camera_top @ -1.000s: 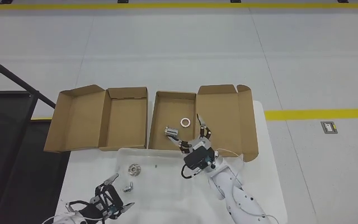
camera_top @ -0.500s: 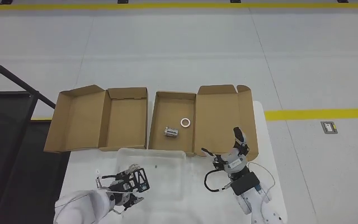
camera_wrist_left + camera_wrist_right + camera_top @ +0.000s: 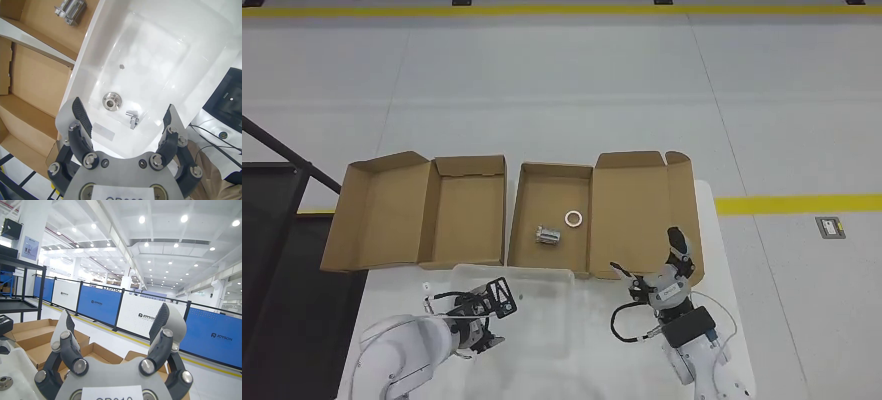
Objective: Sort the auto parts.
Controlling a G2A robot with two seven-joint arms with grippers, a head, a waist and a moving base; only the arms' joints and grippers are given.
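A steel flange (image 3: 112, 99) and a small metal bracket (image 3: 133, 119) lie in the white bin (image 3: 170, 47). My left gripper (image 3: 124, 113) hangs open just above them, at the bin's left end in the top view (image 3: 490, 305). A metal cylinder (image 3: 547, 236) and a ring (image 3: 573, 216) lie in the right cardboard box (image 3: 527, 190). My right gripper (image 3: 647, 258) is open and empty, tilted upward at the table's right side, next to that box's lid. In the right wrist view the right gripper (image 3: 115, 311) faces the room, and the flange (image 3: 4, 382) sits low at the side.
An open left cardboard box (image 3: 467, 215) stands beside the right one, both behind the bin (image 3: 542, 300). A black rack (image 3: 272, 250) stands off the table's left edge. Blue and white fence panels (image 3: 132, 313) line the room behind.
The right gripper has drawn back from the right box to the table's right side, leaving the cylinder there. The left gripper has moved forward over the bin's left end.
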